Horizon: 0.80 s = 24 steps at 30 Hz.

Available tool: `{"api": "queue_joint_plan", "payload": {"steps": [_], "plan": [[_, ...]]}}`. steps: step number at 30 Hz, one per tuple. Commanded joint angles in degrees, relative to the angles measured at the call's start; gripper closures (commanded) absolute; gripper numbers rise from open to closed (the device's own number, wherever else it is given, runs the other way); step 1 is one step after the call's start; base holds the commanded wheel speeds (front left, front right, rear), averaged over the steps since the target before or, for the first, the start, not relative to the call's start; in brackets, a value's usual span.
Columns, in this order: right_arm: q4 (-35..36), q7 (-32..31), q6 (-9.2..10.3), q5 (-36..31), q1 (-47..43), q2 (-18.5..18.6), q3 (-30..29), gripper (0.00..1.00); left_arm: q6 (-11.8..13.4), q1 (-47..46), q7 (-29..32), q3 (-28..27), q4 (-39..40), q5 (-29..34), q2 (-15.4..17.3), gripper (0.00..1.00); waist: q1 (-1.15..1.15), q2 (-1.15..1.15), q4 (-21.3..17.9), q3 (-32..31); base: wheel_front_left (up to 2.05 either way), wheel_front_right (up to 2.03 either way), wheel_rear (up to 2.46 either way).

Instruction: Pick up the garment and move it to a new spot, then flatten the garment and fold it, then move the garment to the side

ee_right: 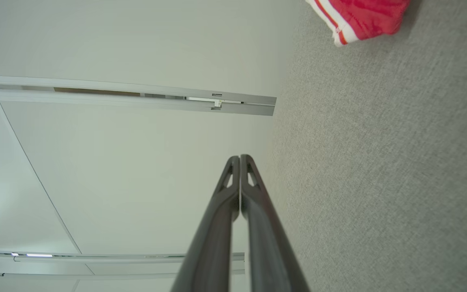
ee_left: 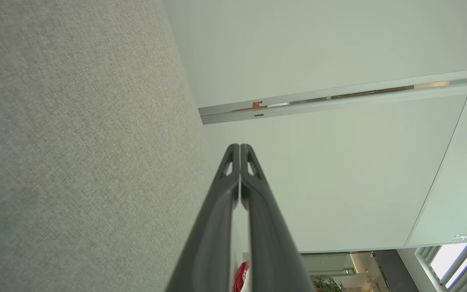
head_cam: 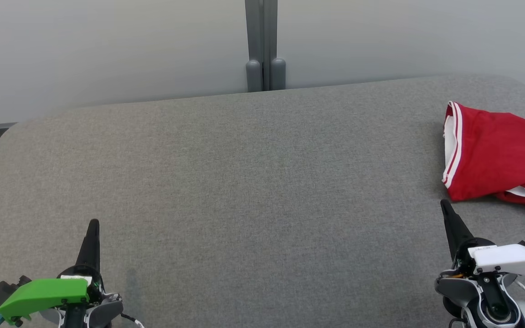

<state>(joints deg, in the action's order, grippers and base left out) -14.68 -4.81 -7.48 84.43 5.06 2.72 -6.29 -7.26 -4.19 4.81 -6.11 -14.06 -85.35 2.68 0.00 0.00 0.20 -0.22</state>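
Note:
The garment [head_cam: 499, 155] is red with white stripes along its edge. It lies bunched at the far right of the grey table [head_cam: 253, 173], partly cut off by the picture's right edge. In the right wrist view a corner of the garment [ee_right: 359, 18] shows at the top. My right gripper [head_cam: 445, 206] is shut and empty, its tip just short of the garment's near edge. At the lower left my left gripper [head_cam: 94, 224] is shut too, holding nothing, far from the garment. A red sliver of the garment [ee_left: 240, 278] peeks between the left fingers [ee_left: 217, 227].
The grey fabric-covered table has rounded far corners and runs up to a pale wall [head_cam: 107, 50]. A grey post [head_cam: 265, 45] stands behind the table's far edge at the middle.

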Motion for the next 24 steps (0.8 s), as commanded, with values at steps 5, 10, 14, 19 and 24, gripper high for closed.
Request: {"api": "queue_joint_plan", "payload": {"steps": [5, 10, 14, 19, 24], "plan": [[0.5, -0.7, -0.03, 3.2, 1.1, 0.3, -0.2, 1.0, -0.3, -1.7, 0.8, -0.4, 0.1, -2.9, 0.4, 1.0, 0.0, 0.0, -0.1, 0.1, 0.0, 0.0, 0.0], [0.7, -1.3, -0.02, 5.5, 1.3, 0.3, -0.3, 1.0, -0.3, -2.1, 1.3, -0.4, 0.0, -4.8, 0.4, 1.0, 0.0, 0.0, -0.1, 0.2, 0.0, 0.0, 0.0], [0.8, -1.7, -0.02, 7.1, 1.4, 0.3, -0.3, 1.0, -0.4, -2.5, 1.7, -0.5, 0.0, -6.4, 0.4, 1.0, 0.0, 0.0, -0.2, 0.3, 0.0, 0.0, 0.0], [0.8, -2.0, -0.02, 8.1, 1.4, 0.3, -0.3, 1.0, -0.4, -2.5, 2.0, -0.5, -0.1, -7.2, 0.4, 1.0, 0.0, 0.0, -0.2, 0.4, 0.0, 0.0, 0.0], [0.8, -2.0, -0.02, 8.1, 1.4, 0.3, -0.3, 1.0, -0.4, -2.5, 1.9, -0.5, 0.0, -7.2, 0.4, 1.0, 0.0, 0.0, -0.2, 0.4, 0.0, 0.0, 0.0]]}}
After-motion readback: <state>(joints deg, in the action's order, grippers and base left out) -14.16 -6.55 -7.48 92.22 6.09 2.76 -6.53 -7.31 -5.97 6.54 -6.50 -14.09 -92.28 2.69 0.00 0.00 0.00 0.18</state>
